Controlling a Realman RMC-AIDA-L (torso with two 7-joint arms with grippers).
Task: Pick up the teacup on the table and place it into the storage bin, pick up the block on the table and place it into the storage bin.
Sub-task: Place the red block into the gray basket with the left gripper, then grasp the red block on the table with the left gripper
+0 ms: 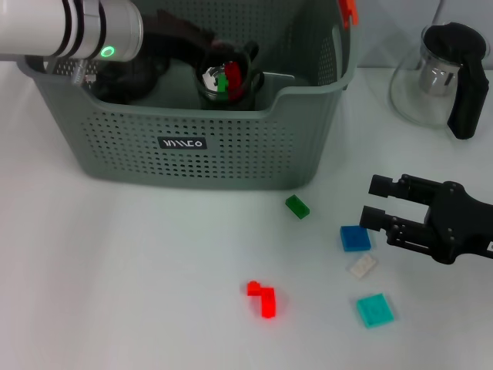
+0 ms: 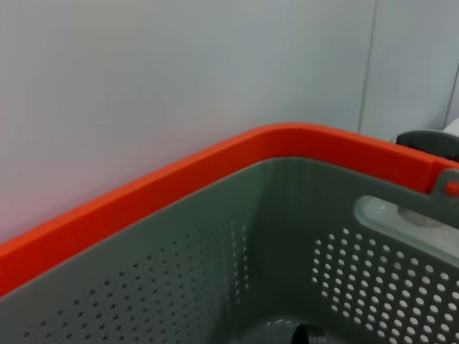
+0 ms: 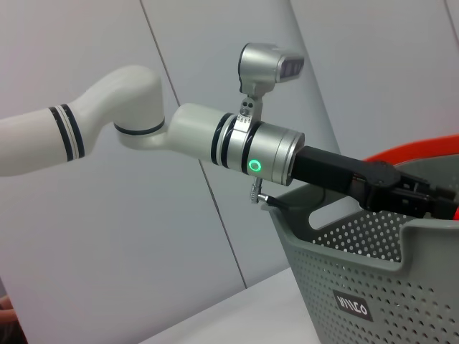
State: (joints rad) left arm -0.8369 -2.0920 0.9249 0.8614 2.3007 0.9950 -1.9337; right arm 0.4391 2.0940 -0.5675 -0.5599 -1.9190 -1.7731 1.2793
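The grey perforated storage bin (image 1: 185, 146) stands at the back left of the table; its inner wall (image 2: 287, 236) and orange handle (image 2: 215, 165) fill the left wrist view. My left gripper (image 1: 229, 55) reaches down inside the bin, opening near the dark teacup (image 1: 225, 83), which has a shiny inside showing red and green. In the right wrist view the left arm (image 3: 251, 147) enters the bin (image 3: 373, 287) over its rim. Loose blocks lie in front: green (image 1: 297, 206), blue (image 1: 355, 238), white (image 1: 362, 266), teal (image 1: 375, 310), red (image 1: 262, 298). My right gripper (image 1: 377, 202) hovers open just right of the blue block.
A glass teapot (image 1: 443, 77) with a black handle stands at the back right. The bin's front wall carries a small black label (image 1: 182, 142). White tabletop stretches out left of the red block.
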